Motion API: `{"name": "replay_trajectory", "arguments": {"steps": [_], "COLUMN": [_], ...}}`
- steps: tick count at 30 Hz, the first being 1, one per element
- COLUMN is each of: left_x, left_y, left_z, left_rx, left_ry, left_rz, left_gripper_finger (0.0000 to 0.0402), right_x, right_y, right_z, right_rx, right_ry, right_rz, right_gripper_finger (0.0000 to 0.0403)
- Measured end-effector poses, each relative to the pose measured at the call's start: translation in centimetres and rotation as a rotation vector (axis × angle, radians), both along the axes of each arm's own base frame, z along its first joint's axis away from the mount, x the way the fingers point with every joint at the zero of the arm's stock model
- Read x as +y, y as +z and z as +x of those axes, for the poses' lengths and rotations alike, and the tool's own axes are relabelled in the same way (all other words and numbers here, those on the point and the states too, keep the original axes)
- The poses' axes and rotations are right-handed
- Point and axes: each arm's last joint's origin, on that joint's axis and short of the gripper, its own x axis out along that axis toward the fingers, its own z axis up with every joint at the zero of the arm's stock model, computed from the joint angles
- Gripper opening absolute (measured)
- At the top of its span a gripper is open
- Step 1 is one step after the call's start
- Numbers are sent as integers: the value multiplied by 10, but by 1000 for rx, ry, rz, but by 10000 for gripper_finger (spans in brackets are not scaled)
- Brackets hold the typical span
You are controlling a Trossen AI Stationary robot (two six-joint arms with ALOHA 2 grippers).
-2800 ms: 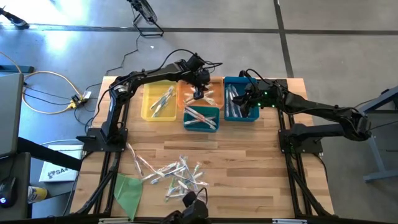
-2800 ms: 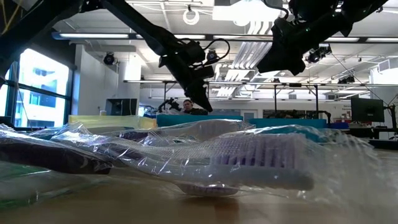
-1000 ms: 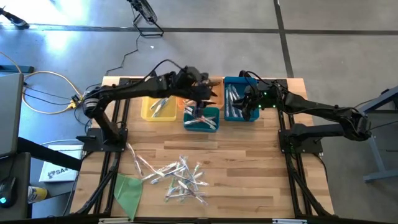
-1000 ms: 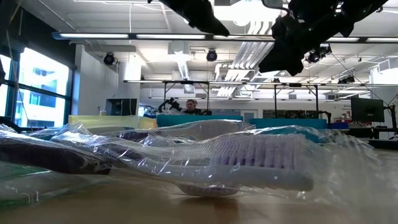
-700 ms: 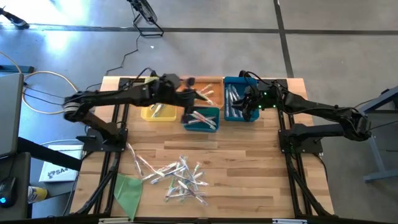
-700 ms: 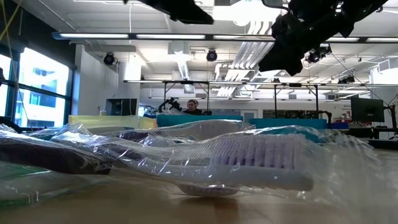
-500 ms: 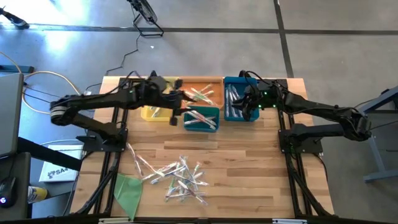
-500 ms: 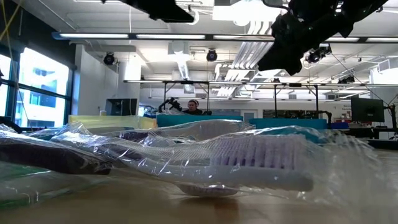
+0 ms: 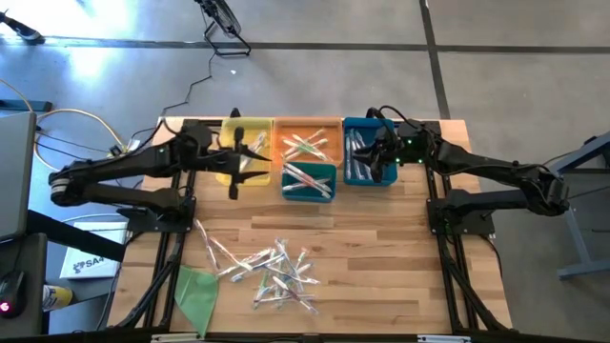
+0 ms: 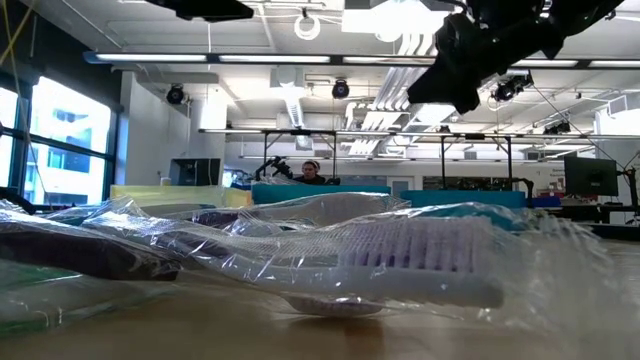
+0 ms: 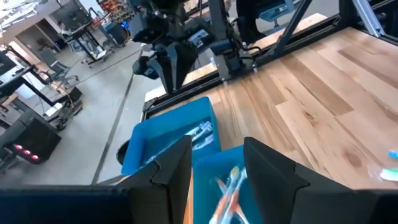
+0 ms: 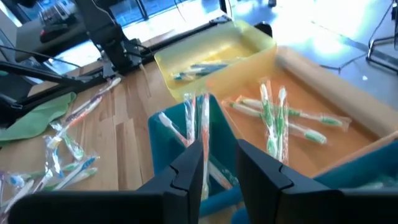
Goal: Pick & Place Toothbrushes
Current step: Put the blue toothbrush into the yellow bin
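Note:
Several clear-wrapped toothbrushes (image 9: 272,267) lie in a loose heap on the near half of the wooden table. Others lie in four bins at the far edge: yellow (image 9: 250,170), orange (image 9: 307,143), teal (image 9: 308,181) and blue (image 9: 367,164). My left gripper (image 9: 246,158) hangs above the yellow bin, pointing toward the table's right. It is open, and the left wrist view (image 11: 217,162) shows nothing between its fingers. My right gripper (image 9: 377,155) hovers over the blue bin, its fingers (image 12: 217,152) apart. The teal bin's toothbrushes (image 12: 196,121) show just beyond them.
A flat green cloth (image 9: 195,291) lies at the table's near left corner. In the low view one wrapped toothbrush (image 10: 400,255) fills the foreground, and both arms hang high above the table. Bare wood lies between the bins and the heap.
My left gripper has drawn back toward the table's left edge, from above the teal and orange bins to above the yellow bin, rising. My right gripper has kept still over the blue bin. No toothbrush has moved.

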Motion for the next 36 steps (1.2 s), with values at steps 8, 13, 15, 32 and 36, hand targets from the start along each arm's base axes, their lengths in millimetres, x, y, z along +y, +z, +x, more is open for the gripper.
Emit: {"name": "replay_trajectory", "arguments": {"steps": [8, 13, 15, 32, 36], "left_x": [-3, -3, -3, -3, -3], "left_y": [-6, -7, -7, -7, -7], "left_z": [-15, -15, -15, -15, -15], "left_rx": [55, 61, 62, 53, 45], "left_ry": [7, 12, 13, 65, 83], "left_rz": [-27, -45, -45, -146, -248], "left_gripper_finger": [141, 141, 141, 141, 141], "right_x": [-1, -1, -1, -1, -2], "right_y": [3, 4, 4, 7, 13], "right_z": [1, 1, 1, 2, 4], "right_rx": [-30, -35, -35, -68, -123], "right_ry": [-5, 3, 5, 7, 7], "right_rz": [-18, -17, -17, -34, -64], "right_gripper_finger": [85, 85, 85, 85, 85]}}
